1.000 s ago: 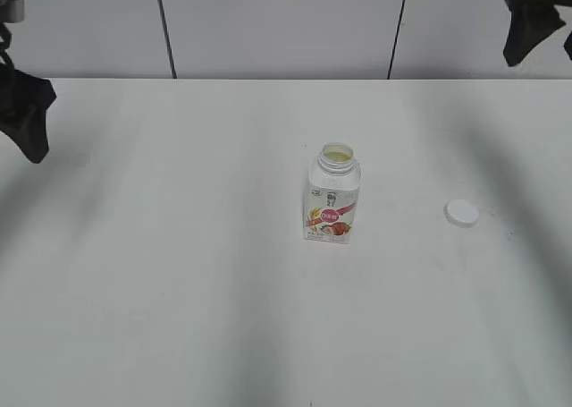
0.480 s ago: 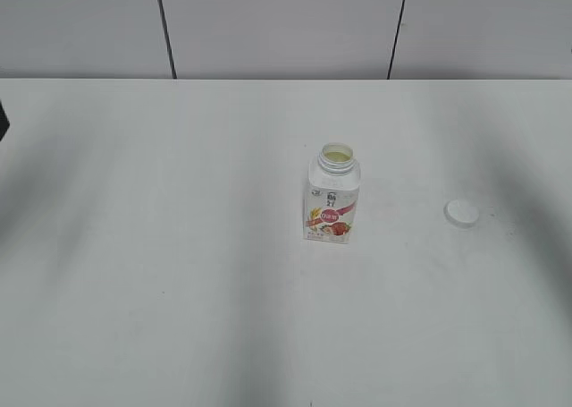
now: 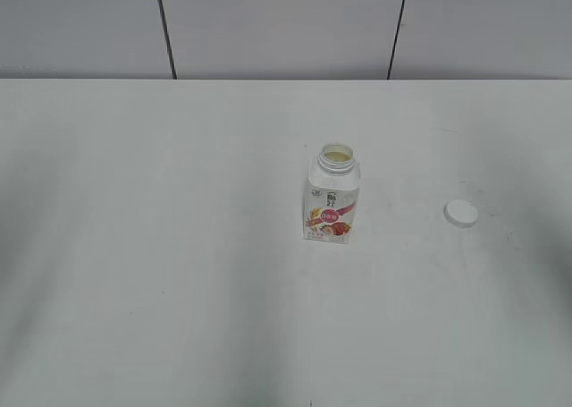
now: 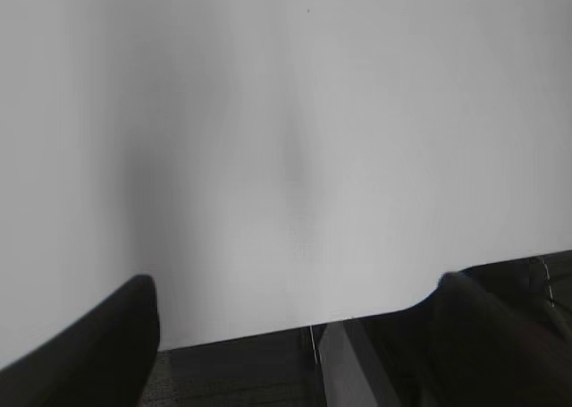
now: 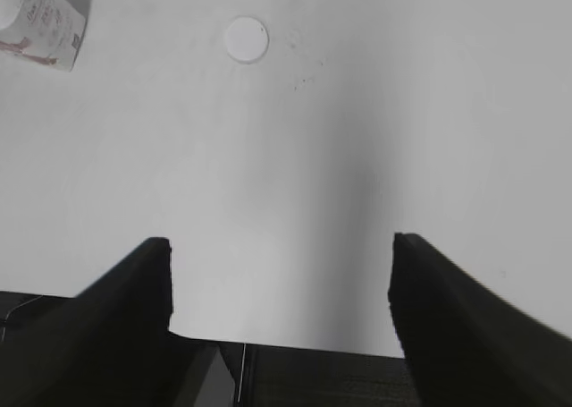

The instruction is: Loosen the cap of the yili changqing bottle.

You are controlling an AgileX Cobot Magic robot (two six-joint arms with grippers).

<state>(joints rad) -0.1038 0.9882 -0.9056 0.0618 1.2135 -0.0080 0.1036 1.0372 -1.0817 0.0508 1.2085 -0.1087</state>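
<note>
The right gripper (image 5: 279, 291) hangs wide open and empty above the near edge of the table (image 3: 179, 273), and the left gripper (image 4: 295, 335) is also spread apart, holding nothing, over the same edge. Further in, near the middle, the bottle (image 3: 332, 195) stands upright with its neck open. The cap (image 3: 461, 213) lies flat toward the right edge, well apart from the bottle. The loosening looks done. The risk now is a spill: the open bottle seems light and narrow, so any sweep of an arm across the middle could tip it.
</note>
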